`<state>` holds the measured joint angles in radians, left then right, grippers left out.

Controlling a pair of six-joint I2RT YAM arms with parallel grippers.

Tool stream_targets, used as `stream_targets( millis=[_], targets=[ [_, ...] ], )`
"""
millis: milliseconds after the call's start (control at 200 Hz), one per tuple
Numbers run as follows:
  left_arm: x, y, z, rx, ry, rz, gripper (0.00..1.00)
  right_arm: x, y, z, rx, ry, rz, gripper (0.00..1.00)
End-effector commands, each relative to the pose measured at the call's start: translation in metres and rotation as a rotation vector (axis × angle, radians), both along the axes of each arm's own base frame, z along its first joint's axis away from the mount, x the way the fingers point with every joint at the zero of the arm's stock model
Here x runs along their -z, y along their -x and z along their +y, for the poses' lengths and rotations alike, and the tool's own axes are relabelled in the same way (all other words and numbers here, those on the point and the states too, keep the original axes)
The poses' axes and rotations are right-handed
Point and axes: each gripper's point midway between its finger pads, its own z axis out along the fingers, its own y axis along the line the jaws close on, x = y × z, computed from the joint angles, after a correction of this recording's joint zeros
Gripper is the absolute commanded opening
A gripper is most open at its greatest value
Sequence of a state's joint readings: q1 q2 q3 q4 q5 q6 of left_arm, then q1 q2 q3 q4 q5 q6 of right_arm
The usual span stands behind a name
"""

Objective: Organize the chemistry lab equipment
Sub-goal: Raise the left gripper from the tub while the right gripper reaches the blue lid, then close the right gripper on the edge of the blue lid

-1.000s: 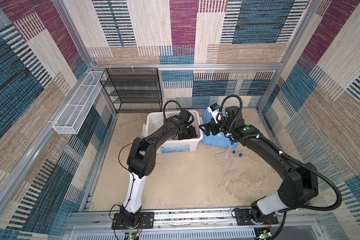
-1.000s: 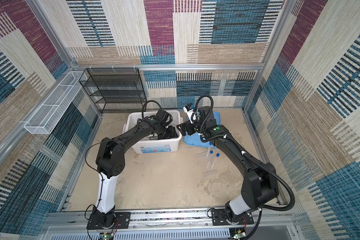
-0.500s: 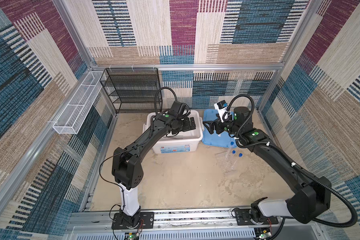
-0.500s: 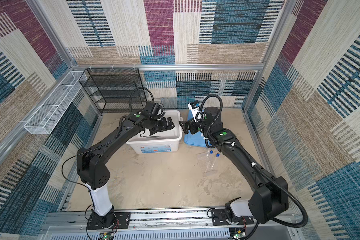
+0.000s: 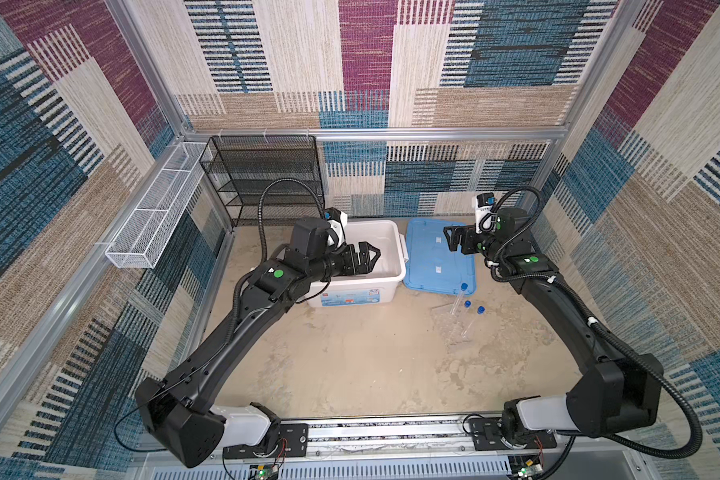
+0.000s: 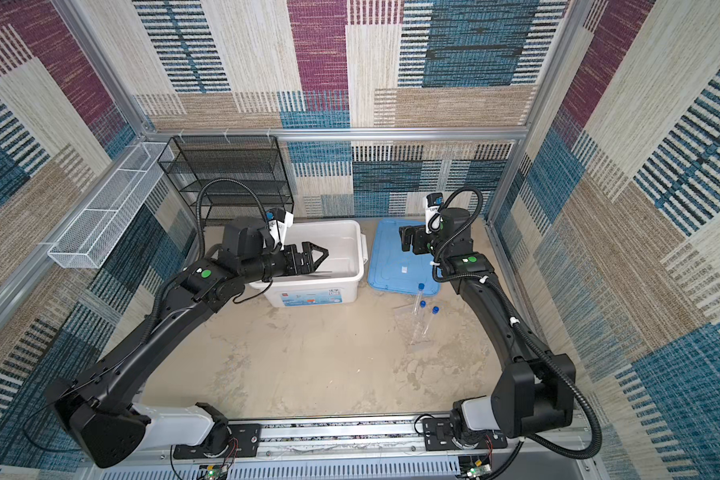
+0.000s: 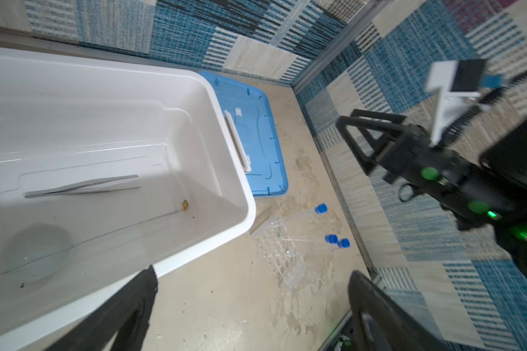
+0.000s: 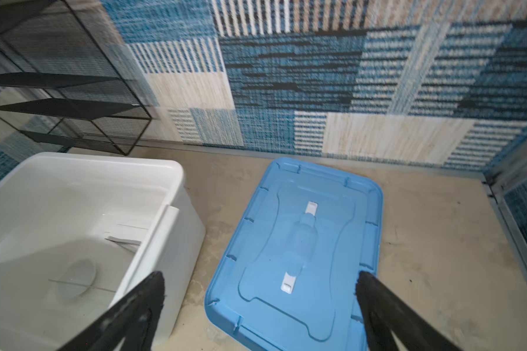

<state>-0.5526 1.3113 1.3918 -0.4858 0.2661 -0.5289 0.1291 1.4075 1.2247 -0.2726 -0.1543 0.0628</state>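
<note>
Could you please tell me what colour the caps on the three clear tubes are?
Blue; the tube caps show best in the left wrist view.

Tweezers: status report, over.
Left gripper open above tub; right gripper open above lid. Tweezers in tub. Tubes, rack on table.

Black arms point(image 5: 233, 332), white base links point(image 5: 242, 424), green dots point(image 5: 278, 273), corrugated black cables point(image 5: 285, 181), triangular jaws.

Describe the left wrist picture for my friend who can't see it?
Tweezers lie inside an open white tub. Beside it lie a blue lid, a clear rack and three blue-capped tubes. The left claw is open and empty.
</note>
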Motion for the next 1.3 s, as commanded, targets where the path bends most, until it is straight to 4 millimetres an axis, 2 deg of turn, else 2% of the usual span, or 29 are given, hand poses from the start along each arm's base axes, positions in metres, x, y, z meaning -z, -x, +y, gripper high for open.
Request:
stream_targets(
  millis=[0, 115, 160, 290, 361, 516, 581, 676, 836, 1292],
  targets=[
    [-0.016, 0.015, -0.016, 0.127, 0.077, -0.042, 1.00, 0.022, -0.006, -0.017, 0.068, -0.037, 0.075, 0.99],
    [-0.009, 0.025, -0.024, 0.185, 0.114, 0.003, 1.00, 0.068, -0.017, -0.055, 0.187, 0.016, 0.188, 1.00],
    [-0.004, 0.027, -0.026, 0.196, 0.121, 0.014, 1.00, 0.085, -0.020, -0.067, 0.215, 0.012, 0.230, 0.97],
    [0.012, 0.024, -0.024, 0.181, 0.099, 0.036, 1.00, 0.124, -0.023, -0.091, 0.265, 0.003, 0.321, 0.91],
    [0.021, 0.023, -0.023, 0.177, 0.073, 0.052, 1.00, 0.143, -0.025, -0.099, 0.284, 0.025, 0.362, 0.88],
    [0.030, 0.021, -0.027, 0.190, 0.070, 0.067, 1.00, 0.173, -0.037, -0.105, 0.275, 0.023, 0.414, 0.68],
    [0.031, 0.020, -0.028, 0.193, 0.071, 0.066, 1.00, 0.186, -0.042, -0.109, 0.285, 0.034, 0.435, 0.62],
    [0.036, 0.019, -0.028, 0.195, 0.065, 0.072, 1.00, 0.197, -0.050, -0.114, 0.290, 0.038, 0.455, 0.53],
    [0.043, 0.019, -0.031, 0.201, 0.074, 0.094, 1.00, 0.214, -0.058, -0.115, 0.274, 0.049, 0.478, 0.44],
    [0.053, 0.017, -0.034, 0.199, 0.083, 0.123, 0.99, 0.252, -0.071, -0.112, 0.244, 0.043, 0.540, 0.27]
  ],
)
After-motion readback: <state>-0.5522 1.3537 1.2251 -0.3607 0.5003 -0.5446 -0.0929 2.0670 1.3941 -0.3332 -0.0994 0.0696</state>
